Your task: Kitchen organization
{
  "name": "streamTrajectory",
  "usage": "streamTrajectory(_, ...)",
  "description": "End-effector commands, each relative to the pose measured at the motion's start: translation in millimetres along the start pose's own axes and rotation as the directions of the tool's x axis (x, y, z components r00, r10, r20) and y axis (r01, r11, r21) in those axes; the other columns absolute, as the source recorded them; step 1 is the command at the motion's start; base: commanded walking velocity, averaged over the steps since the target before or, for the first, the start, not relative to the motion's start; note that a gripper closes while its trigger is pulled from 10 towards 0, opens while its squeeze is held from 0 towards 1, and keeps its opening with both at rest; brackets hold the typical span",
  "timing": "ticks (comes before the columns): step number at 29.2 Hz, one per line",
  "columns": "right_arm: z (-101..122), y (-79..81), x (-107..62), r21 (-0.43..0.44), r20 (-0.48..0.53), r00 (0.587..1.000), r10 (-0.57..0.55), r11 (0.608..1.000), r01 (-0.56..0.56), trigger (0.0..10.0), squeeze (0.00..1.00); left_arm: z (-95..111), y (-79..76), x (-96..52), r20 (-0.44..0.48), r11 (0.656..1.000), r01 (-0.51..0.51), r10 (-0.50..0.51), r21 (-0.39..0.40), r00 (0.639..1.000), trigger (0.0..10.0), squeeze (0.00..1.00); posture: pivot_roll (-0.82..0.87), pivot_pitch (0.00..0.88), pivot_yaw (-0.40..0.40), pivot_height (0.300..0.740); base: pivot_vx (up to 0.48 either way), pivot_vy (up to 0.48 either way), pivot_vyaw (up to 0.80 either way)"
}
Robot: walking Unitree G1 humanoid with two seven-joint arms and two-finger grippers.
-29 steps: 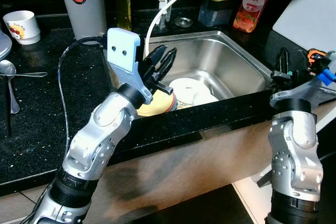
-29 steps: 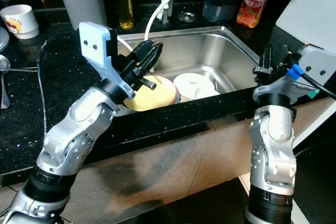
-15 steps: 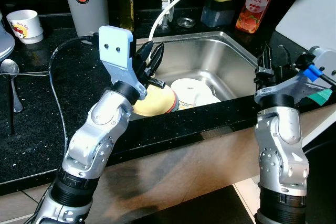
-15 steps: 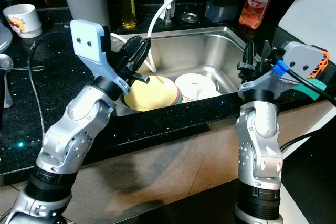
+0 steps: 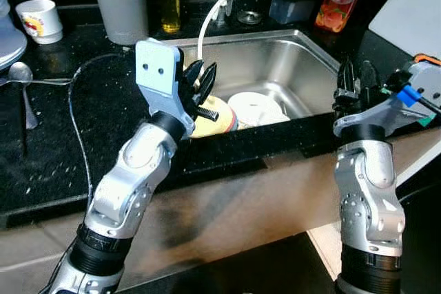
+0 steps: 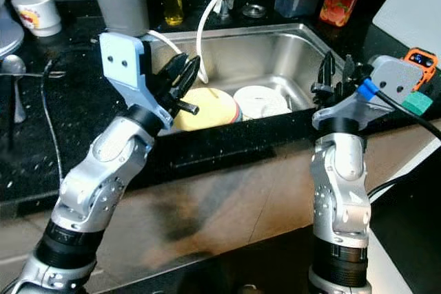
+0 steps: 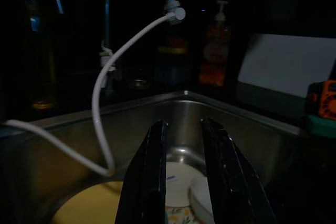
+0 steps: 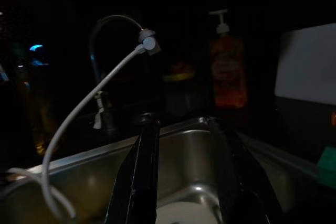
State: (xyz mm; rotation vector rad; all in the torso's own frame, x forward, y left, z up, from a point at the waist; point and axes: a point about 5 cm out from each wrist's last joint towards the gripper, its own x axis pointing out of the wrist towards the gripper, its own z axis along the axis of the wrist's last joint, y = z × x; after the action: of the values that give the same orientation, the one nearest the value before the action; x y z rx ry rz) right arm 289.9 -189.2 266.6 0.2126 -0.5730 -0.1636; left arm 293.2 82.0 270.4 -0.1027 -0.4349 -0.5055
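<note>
Two black fingers (image 8: 142, 177) of the right gripper (image 8: 184, 182), spread apart, frame a steel sink (image 8: 178, 150); beyond, a white hose (image 8: 89, 103) and an orange soap bottle (image 8: 227, 72).

Yellow plate (image 6: 207, 109) and white dishes (image 6: 260, 101) lie in steel sink (image 6: 289, 53).

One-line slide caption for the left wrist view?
Open left gripper poised above yellow plate and white dishes in the steel sink.

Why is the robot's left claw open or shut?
Open. The left gripper has a gap between its two black fingers, and nothing is held there. It hangs over the sink, above the yellow plate.
</note>
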Motion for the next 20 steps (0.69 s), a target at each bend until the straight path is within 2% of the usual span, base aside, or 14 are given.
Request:
streamTrajectory(1,-3,-5.6,-1.6,-0.002,-0.011,1.0,-0.021,1.0,0.021,10.0,0.0,-3,-5.1,0.2,-0.014,1.0,0.016,-0.016,-0.001,1.0,10.0,0.0,0.01,0.062,-0.04,0.74,-0.48,0.0,0.0)
streamTrajectory(18,-5,-5.9,-2.9,-0.001,-0.015,1.0,-0.026,1.0,0.026,10.0,0.0,-5,-5.1,-2.2,-0.028,1.0,0.025,-0.024,0.016,0.999,10.0,0.0,0.02,0.063,-0.033,0.74,-0.454,0.0,0.0)
streamTrajectory(19,-8,-6.4,-4.7,-0.005,-0.026,0.999,-0.021,1.0,0.021,10.0,0.0,-15,-4.2,-9.1,-0.079,0.998,0.043,-0.04,0.037,0.996,10.0,0.0,0.02,0.063,-0.033,0.74,0.0,0.0,0.0)
streamTrajectory(20,-8,-6.4,-4.7,-0.005,-0.026,0.999,-0.021,1.0,0.021,10.0,0.0,-15,-4.2,-9.1,-0.079,0.998,0.043,-0.04,0.037,0.996,10.0,0.0,0.02,0.063,-0.033,0.74,0.0,0.0,0.0)
